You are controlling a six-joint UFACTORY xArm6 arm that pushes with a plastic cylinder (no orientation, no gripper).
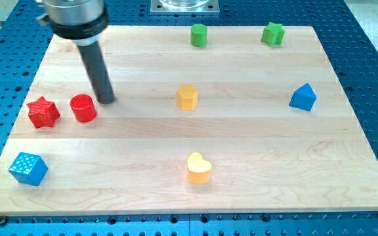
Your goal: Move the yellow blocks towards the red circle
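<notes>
Nothing looks done yet: my tip [107,100], a bare rod with no jaws to clench, is sitting just right of the red circle [83,108], while the yellow hexagon [187,97] and yellow heart [199,168] are lying well apart rightward on the counter [254,151].

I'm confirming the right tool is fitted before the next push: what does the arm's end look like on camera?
A straight, smooth, dark grey-black rod with no gripper, hanging from a wider round collar, silver metal above a black ring. My tip is plain and blunt. No cables or markings show. It ends just right of the red circle.
</notes>
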